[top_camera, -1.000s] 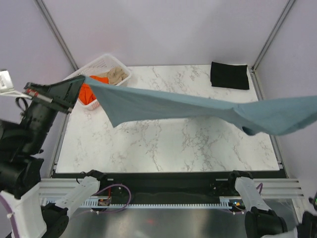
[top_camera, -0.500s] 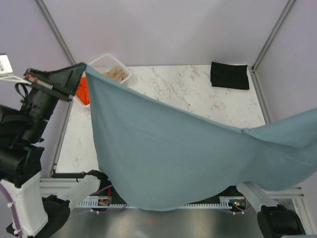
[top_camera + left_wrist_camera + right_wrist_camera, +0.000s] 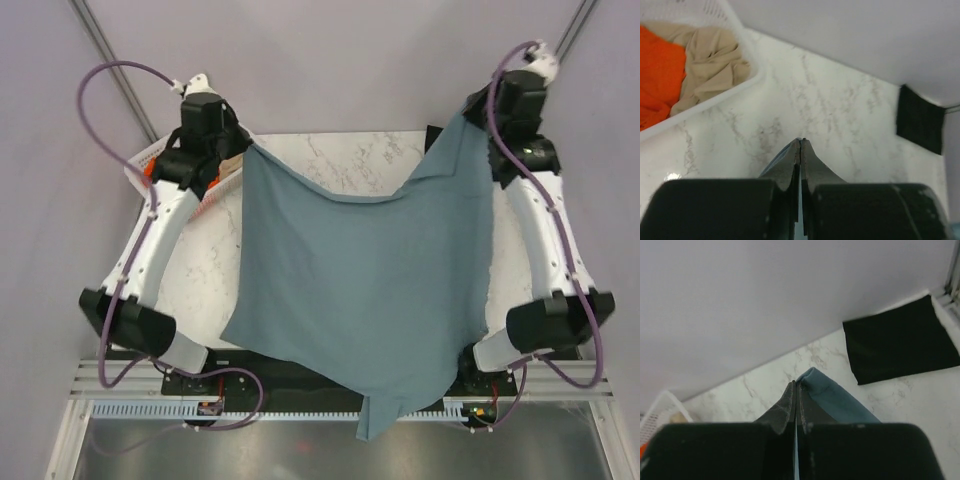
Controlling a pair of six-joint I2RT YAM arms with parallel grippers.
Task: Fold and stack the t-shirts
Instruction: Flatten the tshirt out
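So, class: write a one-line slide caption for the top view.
Left gripper and right gripper hold a blue-grey shirt spread above the table.

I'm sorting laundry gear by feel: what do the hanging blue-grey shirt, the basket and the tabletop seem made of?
The blue-grey t-shirt: soft matte cloth, likely cotton; it sags and drapes.
The basket: white smooth plastic, moulded lattice wall.
The tabletop: white marble-look with grey veins, maybe laminate; slight sheen.

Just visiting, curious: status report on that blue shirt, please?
Left gripper, right gripper: shut on blue-grey shirt corners. Shirt hangs spread over table. Nothing blocking.
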